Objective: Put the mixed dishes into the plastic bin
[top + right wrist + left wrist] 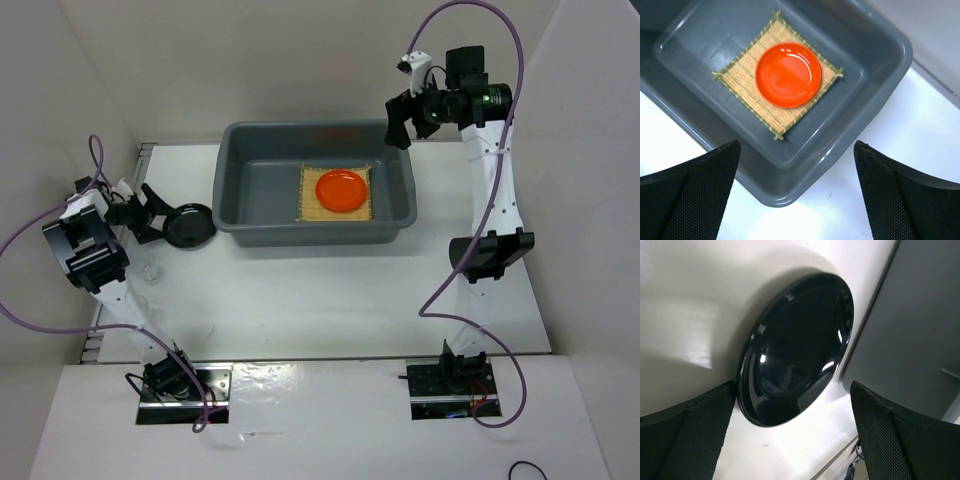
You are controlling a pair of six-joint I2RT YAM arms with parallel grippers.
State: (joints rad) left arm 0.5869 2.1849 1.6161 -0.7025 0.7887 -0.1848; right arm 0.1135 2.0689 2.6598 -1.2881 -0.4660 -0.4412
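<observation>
Black plate (190,224) beside bin (300,128), possibly touching

Dark grey plastic bin (228,190) sits upright on the table, top open. Square tan woven bamboo mat (311,206) lies flat on the bin floor, right half. Small round orange plate (341,189) sits centred on the mat, face up. Glossy small black plate (190,224) lies flat on the table just left of the bin, outside it.

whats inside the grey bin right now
A woven mat lies flat on the bin floor, with the orange plate on top. The plate hides the mat's middle; nothing else shows inside.
</observation>
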